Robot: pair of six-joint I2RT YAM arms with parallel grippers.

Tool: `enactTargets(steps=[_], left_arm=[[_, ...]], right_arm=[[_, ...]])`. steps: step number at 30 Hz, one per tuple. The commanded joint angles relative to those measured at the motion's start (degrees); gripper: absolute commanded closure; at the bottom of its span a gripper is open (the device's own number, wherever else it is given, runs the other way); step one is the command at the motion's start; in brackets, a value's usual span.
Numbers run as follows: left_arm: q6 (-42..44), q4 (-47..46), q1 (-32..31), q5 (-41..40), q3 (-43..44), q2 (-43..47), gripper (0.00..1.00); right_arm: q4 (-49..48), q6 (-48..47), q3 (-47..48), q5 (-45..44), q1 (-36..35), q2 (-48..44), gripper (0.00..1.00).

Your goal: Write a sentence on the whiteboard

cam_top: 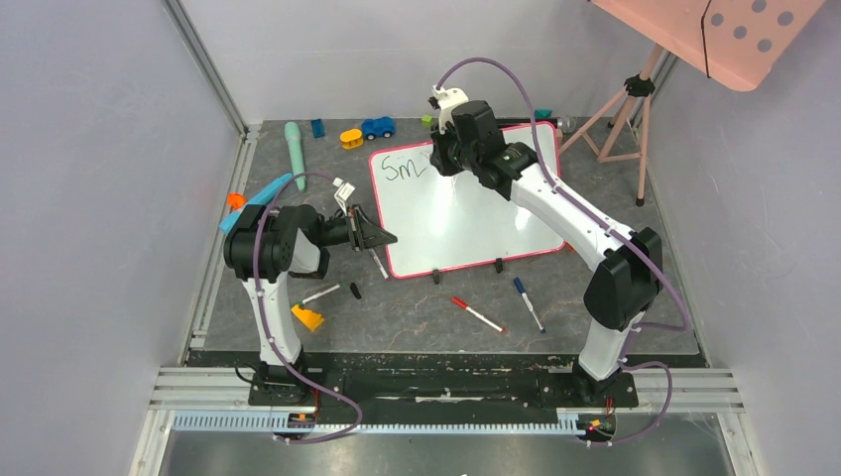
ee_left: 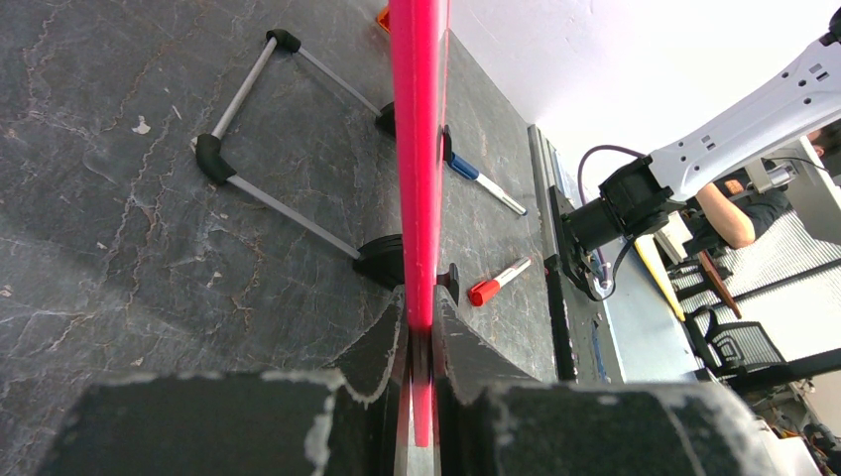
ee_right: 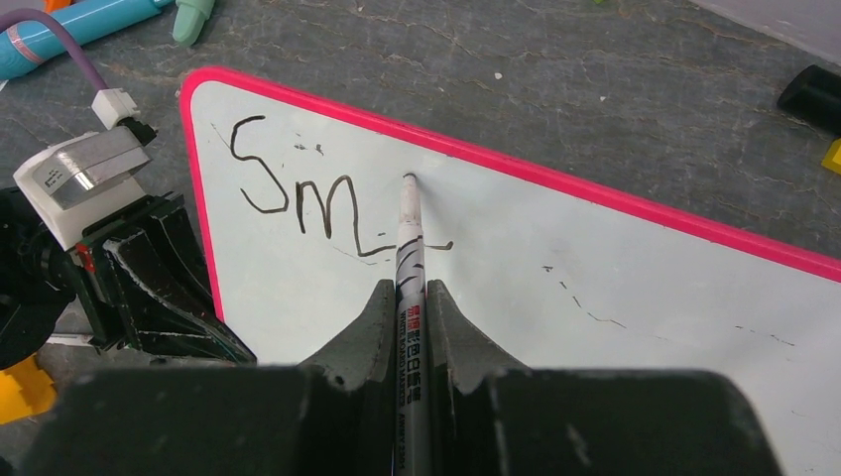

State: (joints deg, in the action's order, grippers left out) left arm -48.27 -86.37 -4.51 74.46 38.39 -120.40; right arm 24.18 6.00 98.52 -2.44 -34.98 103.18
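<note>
The right gripper (ee_right: 412, 297) clamps the marker (ee_right: 408, 223), tip at the whiteboard (ee_right: 615, 297) mid-table, just past the sentence (ee_right: 298, 193), which reads only "Sm". The left gripper (ee_left: 419, 342) pinches the whiteboard's edge; should that pinch slip, pen pressure could shift the whiteboard and skew the strokes

Whiteboard (cam_top: 466, 213) is sitting mid-counter (cam_top: 595, 327), the sentence (ee_right: 298, 193) lying in its far-left corner with a pen (ee_right: 410, 248) tip touching just right of it, two loose markers (cam_top: 478, 314) lying before its near edge, toys (cam_top: 377, 127) behind.
</note>
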Motion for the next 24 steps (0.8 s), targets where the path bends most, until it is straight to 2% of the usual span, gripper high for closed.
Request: enactTargets(steps=[1, 8, 18, 24], left_arm=[[3.3, -2.8, -0.2, 1.8, -1.2, -0.1, 0.96], [3.3, -2.8, -0.2, 1.8, -1.2, -0.1, 0.96], [3.3, -2.8, -0.2, 1.8, -1.2, -0.2, 0.96], [3.3, -2.8, -0.2, 1.8, -1.2, -0.2, 0.96]], right_arm=[[-0.8, 0.2, -0.1, 0.7, 0.2, 0.9, 1.0], [0.2, 0.0, 0.4, -3.1, 0.2, 0.6, 1.0], [0.2, 0.5, 0.7, 0.4, 0.0, 1.5, 1.0], [0.2, -0.7, 0.1, -4.8, 0.0, 0.2, 1.0]])
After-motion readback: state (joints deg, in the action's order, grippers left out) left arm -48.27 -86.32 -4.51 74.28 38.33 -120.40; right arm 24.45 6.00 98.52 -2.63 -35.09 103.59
